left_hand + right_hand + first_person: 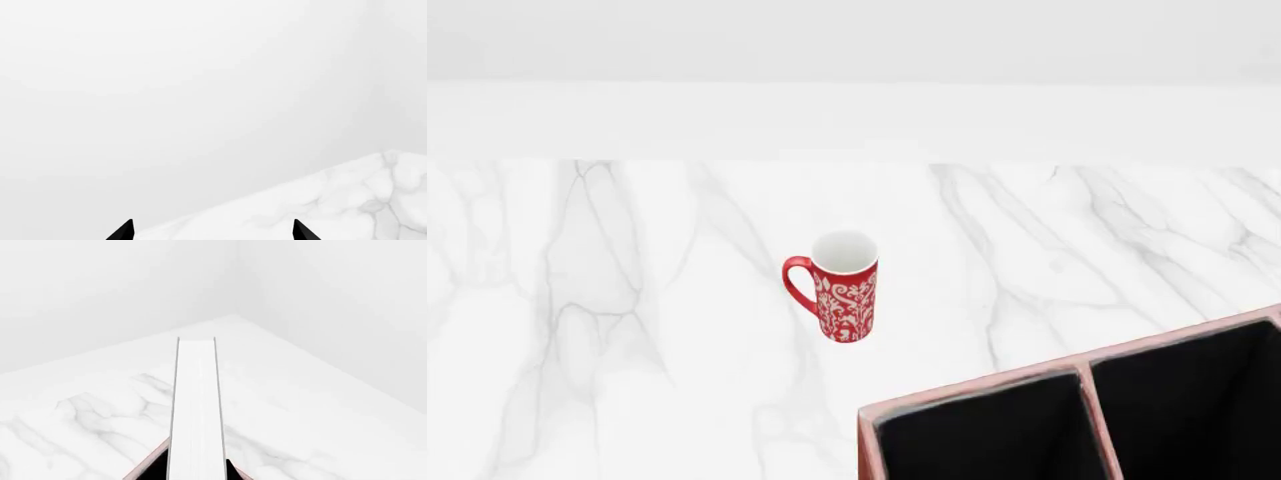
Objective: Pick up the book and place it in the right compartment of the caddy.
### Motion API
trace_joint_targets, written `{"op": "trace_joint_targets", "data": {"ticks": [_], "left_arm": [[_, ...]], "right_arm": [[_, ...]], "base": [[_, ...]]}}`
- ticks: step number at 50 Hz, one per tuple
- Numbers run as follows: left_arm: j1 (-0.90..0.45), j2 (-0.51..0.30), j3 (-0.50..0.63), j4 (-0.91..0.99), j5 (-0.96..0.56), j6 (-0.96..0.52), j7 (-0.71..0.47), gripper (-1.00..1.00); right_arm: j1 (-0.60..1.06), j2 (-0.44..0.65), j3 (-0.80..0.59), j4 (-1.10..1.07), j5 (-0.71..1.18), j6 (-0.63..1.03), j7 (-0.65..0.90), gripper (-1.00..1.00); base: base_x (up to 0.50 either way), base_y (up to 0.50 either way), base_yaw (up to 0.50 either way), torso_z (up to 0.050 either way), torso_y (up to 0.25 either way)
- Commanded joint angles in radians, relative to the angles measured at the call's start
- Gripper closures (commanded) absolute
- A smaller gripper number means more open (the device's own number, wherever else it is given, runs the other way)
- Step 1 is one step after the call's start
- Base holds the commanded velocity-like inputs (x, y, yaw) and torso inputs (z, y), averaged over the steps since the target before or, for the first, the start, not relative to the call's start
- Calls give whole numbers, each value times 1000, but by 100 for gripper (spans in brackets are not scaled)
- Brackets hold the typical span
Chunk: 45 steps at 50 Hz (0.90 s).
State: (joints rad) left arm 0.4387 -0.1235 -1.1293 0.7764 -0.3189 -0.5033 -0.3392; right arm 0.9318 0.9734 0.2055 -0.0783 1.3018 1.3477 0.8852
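Showing its white page edge in the right wrist view, the book [195, 410] is projecting out over the marble counter [80, 415] and a corner of the caddy [148, 466], presumably pinched by the unseen right end effector. The left end effector [213, 231] is hanging spread.

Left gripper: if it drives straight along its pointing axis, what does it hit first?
Likely nothing near. The left gripper shows only two fingertips, spread apart, aimed past the marble table's edge toward a blank pale wall. The table lies below that line; depth is unclear.
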Motion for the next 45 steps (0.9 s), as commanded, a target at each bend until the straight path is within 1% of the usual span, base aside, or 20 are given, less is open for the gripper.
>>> {"op": "trace_joint_targets", "data": {"ticks": [1,7,13,29,45], "left_arm": [[-1,-2,11,-3,3,2,-3,-100],[-2,-5,8,-3,-1,0,-4,-100],[1,-1,11,-14,2,13,-1,-100],[8,2,9,-11,0,20,-3,-100],[11,3,20,-21,7,33,-3,-100]], "right_arm": [[26,6,42,34,14,36,56,100],[5,18,121,16,174,129,153,100],[20,22,105,3,206,133,185,100],[-13,17,53,26,130,61,117,100],[-128,1,62,40,76,-12,48,100]], "base": [[0,0,0,0,0],[0,0,0,0,2],[0,0,0,0,2],[0,0,0,0,1],[0,0,0,1,1]]}}
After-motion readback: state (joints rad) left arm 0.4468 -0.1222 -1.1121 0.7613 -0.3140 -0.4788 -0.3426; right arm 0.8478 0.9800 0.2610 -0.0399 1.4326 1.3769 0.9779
